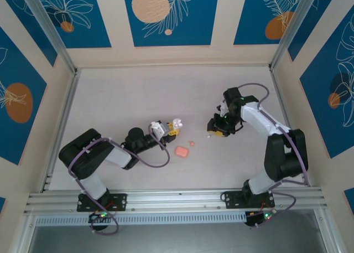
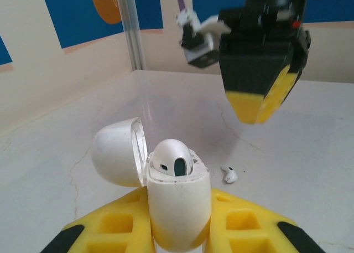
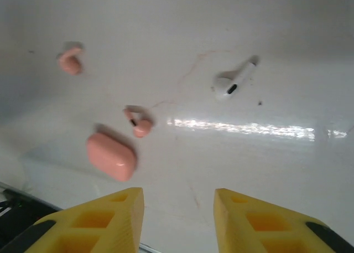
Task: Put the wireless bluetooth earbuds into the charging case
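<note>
My left gripper (image 2: 178, 231) is shut on a white charging case (image 2: 178, 206) held upright, its lid (image 2: 115, 151) swung open to the left. One white earbud (image 2: 171, 158) sits in the case. A second white earbud (image 3: 234, 81) lies loose on the table, just beyond the case and below my right gripper (image 1: 217, 130). That gripper (image 3: 178, 208) hovers open over the table with nothing between its fingers. A closed salmon-pink charging case (image 3: 111, 156) lies on the table, with two pink earbuds (image 3: 138, 123) (image 3: 70, 61) beside it.
The white table (image 1: 127, 98) is walled on three sides, with metal rails (image 1: 61, 125) along its edges. In the top view the pink case (image 1: 181, 151) lies between the two arms, nearer the front rail.
</note>
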